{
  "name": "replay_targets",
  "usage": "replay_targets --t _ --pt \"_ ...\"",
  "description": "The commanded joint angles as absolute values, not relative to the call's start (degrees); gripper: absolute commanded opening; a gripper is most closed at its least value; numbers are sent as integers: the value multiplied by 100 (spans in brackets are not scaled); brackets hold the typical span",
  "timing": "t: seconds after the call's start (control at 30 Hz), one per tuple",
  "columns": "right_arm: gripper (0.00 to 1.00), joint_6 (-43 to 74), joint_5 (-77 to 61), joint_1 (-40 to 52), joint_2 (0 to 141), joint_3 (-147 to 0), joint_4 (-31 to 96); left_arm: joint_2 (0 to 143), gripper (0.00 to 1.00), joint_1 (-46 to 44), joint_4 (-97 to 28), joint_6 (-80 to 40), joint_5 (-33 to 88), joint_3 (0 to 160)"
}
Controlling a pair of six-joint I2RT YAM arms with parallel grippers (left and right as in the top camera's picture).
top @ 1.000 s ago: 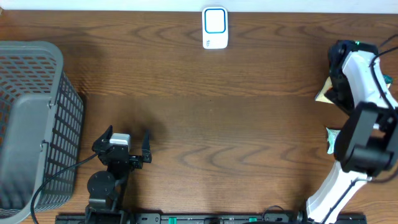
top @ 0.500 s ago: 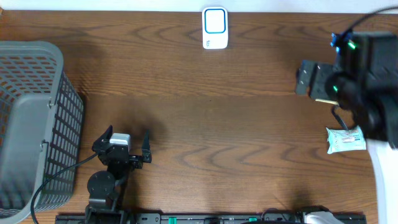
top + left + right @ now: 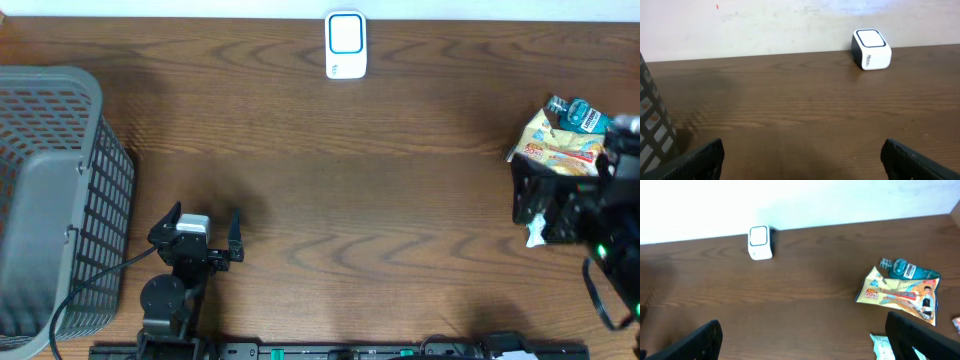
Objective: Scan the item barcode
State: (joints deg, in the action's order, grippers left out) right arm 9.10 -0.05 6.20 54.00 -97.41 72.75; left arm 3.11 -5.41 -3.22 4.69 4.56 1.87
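Items at right edge: snack bag (image 3: 560,147), teal bottle (image 3: 578,114) at its far edge, white packet (image 3: 537,228) nearer, partly hidden under R arm. Scanner (image 3: 346,44) far centre, well apart from them. R gripper (image 3: 802,332) jaws wide apart, empty, by items. L gripper (image 3: 203,218) jaws apart, empty, near left beside basket (image 3: 50,200).

Soft, even light fell across the brown table (image 3: 330,190), leaving only a faint shadow beside the left pincer (image 3: 205,212). The right arm (image 3: 590,215) was smeared by motion blur at the edge of the overhead view, while the wall (image 3: 840,200) washed out almost to white in both wrist views.
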Motion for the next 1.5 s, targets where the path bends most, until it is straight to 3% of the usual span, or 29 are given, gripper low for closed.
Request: replay_targets --t 0.0,0.73,1.47 --pt "99 808 -36 666 5256 -9771 7432 285 100 -526 -513 460 534 97" --pt "99 805 -36 624 2954 -9769 9732 285 100 -526 -513 460 534 97" --pt "99 808 -36 322 1446 -9741 9727 285 100 -526 -513 460 534 97"
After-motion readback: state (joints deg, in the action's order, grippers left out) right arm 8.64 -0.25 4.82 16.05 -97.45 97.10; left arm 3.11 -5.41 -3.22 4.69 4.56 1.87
